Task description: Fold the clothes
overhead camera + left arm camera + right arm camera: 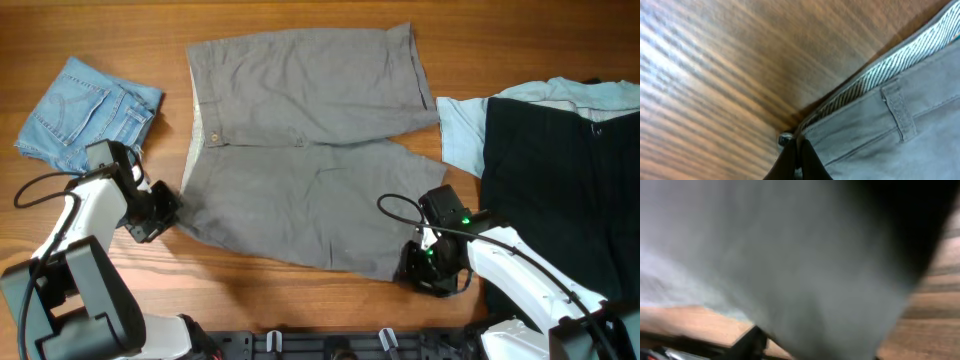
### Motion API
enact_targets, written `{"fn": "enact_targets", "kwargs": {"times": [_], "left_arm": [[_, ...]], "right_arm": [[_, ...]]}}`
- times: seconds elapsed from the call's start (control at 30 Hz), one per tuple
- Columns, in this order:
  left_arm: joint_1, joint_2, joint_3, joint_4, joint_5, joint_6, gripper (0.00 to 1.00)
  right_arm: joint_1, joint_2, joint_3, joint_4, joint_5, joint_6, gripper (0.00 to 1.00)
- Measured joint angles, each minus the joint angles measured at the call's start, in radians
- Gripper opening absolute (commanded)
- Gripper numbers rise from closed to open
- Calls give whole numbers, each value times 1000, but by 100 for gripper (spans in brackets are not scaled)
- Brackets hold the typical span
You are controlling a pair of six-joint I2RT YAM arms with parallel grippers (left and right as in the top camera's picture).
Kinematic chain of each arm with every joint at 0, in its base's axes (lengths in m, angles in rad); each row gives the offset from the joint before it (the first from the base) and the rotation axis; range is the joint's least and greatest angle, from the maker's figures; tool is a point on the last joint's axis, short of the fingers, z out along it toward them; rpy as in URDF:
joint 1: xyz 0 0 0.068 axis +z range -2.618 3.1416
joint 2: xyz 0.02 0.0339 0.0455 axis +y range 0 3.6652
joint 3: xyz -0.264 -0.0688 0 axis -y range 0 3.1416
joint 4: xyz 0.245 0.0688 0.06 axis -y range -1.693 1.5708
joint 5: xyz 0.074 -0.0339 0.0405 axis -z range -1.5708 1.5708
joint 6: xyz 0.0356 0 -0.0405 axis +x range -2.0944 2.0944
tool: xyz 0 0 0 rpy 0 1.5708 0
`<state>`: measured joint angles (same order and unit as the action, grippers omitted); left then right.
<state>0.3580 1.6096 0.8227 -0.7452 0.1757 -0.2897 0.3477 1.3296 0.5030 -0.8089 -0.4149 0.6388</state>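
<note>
Near edge: left gripper (165,208) sits at the near-left waistband corner and right gripper (412,268) at the near-right leg hem of the plain grey-taupe cotton shorts (300,150). The shorts lie spread flat in the middle of the brown wooden table (300,305). Whether either gripper has closed on the cloth: the left has; for the right, cannot tell. Judgement: raise both corners level, carry them together to the far edge, and match the hems.

Left tool (170,210), right tool (411,272), both low

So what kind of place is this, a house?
Probably a robot workbench, not a home: a left gripper and right gripper sit at a wooden table where grey shorts lie spread out.
</note>
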Motion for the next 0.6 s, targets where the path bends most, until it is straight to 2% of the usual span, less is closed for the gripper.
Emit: {"fn": "enact_targets", "kwargs": {"times": [0.07, 0.1, 0.13, 0.3, 0.43, 0.57, 0.6], "left_arm": [[0, -32, 1, -25, 4, 0, 4], [0, -56, 2, -36, 6, 1, 4], [0, -92, 2, -48, 7, 1, 4], [0, -191, 7, -89, 16, 4, 4], [0, -196, 10, -109, 25, 4, 4], [0, -218, 69, -214, 29, -3, 4], [0, -252, 137, -266, 26, -19, 4]], "right_arm": [[0, 0, -2, 30, 13, 31, 32], [0, 0, -2, 33, 19, 39, 13], [0, 0, -2, 33, 24, 46, 4], [0, 0, 1, 28, 46, 57, 4], [0, -15, 86, -98, 62, 36, 4], [0, -114, 303, -310, 108, -5, 4], [0, -171, 445, -369, 133, -16, 5]]}}
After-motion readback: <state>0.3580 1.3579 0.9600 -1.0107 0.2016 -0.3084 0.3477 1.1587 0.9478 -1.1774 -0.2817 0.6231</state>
